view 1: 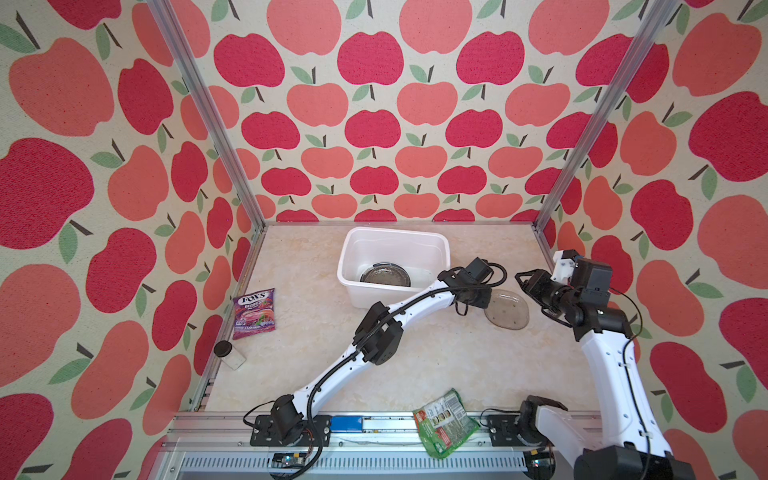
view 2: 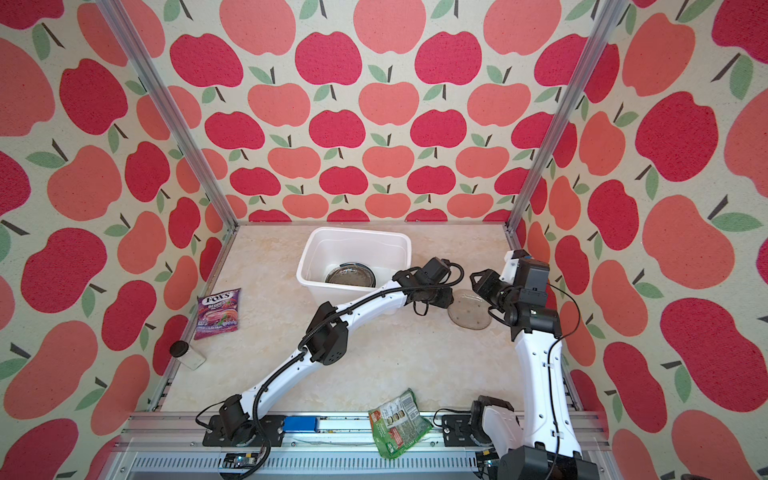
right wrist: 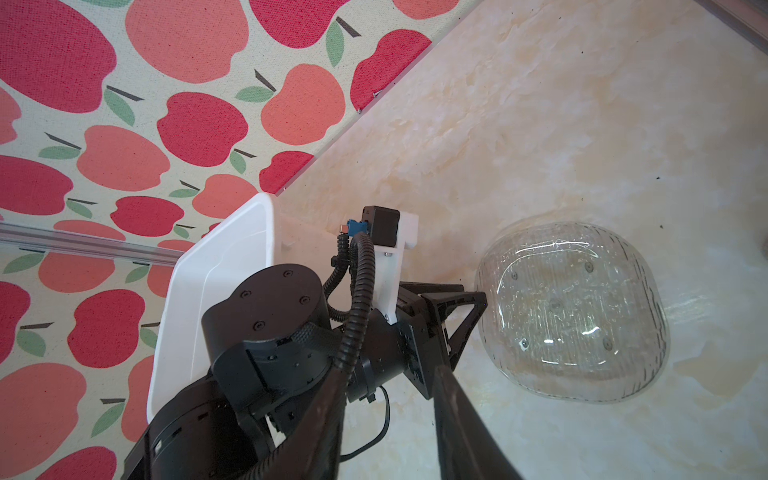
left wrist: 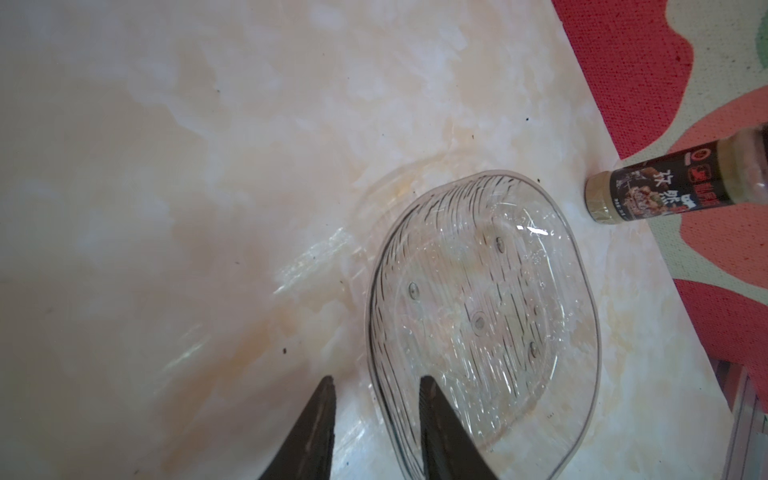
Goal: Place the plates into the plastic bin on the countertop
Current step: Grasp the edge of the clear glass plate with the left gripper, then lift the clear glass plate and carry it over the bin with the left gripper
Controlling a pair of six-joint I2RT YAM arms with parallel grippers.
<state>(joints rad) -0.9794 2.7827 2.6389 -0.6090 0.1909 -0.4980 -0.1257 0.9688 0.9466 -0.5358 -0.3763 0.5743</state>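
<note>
Glass plate (left wrist: pixel 482 324), flat on the desk (left wrist: pixel 166 166), its rim between my left jaws, which stood apart, not yet clamped. The plastic bin (view 1: pixel 365 297), another plate (view 1: pixel 385 277) inside, lay close behind them; my right jaws hung parted and empty beyond the plate. Risk, as I judged: slick glass could slip or skid toward the spice bottle (left wrist: pixel 665 187); a low lift could strike the bin's lip.

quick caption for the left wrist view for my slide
left pincer straddling the rim of a clear glass plate on the marble countertop
</note>
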